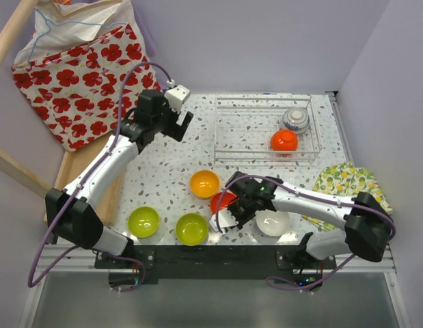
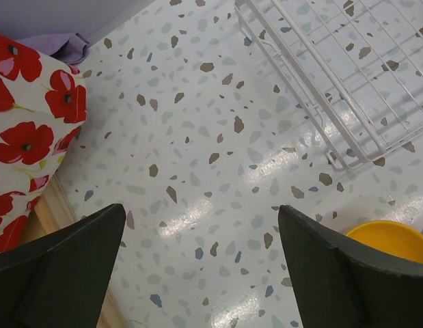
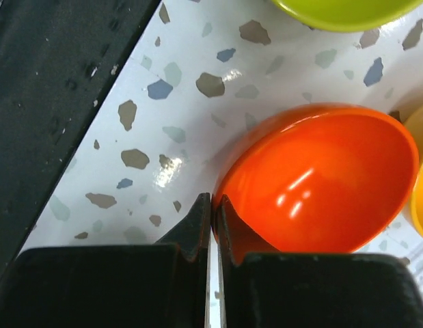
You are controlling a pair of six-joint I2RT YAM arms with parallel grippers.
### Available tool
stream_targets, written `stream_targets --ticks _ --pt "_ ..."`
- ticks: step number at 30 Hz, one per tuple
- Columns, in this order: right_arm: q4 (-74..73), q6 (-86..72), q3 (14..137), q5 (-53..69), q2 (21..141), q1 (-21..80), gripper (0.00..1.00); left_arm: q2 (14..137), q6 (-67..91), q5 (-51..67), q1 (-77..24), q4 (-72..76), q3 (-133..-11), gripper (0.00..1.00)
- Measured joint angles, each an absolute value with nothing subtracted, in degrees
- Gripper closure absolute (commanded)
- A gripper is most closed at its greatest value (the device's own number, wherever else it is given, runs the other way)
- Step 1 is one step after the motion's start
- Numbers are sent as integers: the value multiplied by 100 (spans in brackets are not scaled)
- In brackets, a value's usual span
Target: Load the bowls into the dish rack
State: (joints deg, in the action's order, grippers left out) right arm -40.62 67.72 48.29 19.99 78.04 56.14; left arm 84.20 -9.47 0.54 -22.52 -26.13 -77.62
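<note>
With my right gripper (image 3: pixel 212 201) pinched nearly closed at the rim of the red-orange bowl (image 3: pixel 320 184) near the table's (image 1: pixel 170 171) front edge, grasp uncertain, I judge the next move is lifting it to the dish rack (image 1: pixel 264 158); my left gripper (image 2: pixel 201 212) hangs spread, empty.

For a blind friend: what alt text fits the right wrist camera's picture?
The right gripper, its fingers closed to a thin slit, meets the rim of a glossy red-orange bowl on a speckled table. A lime green bowl edges in at the top, an orange-yellow bowl at right.
</note>
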Motion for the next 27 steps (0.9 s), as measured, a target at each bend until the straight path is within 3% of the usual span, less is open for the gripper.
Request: stream_targets --ticks 8,14,16,27 --pt "-4932 6211 5660 2132 7185 5290 100 8462 -954 331 -2252 -2679 -7872 2" --pt "-4709 4525 7177 3173 7299 3454 100 8753 -956 495 -2268 -2696 -8523 5" --pt "-4362 3785 7413 3592 7404 2768 100 8927 -956 484 -2298 -2674 -8788 14" --pt "-2287 93 7181 5419 8294 513 100 10495 -1002 580 -2836 -2578 -10064 17"
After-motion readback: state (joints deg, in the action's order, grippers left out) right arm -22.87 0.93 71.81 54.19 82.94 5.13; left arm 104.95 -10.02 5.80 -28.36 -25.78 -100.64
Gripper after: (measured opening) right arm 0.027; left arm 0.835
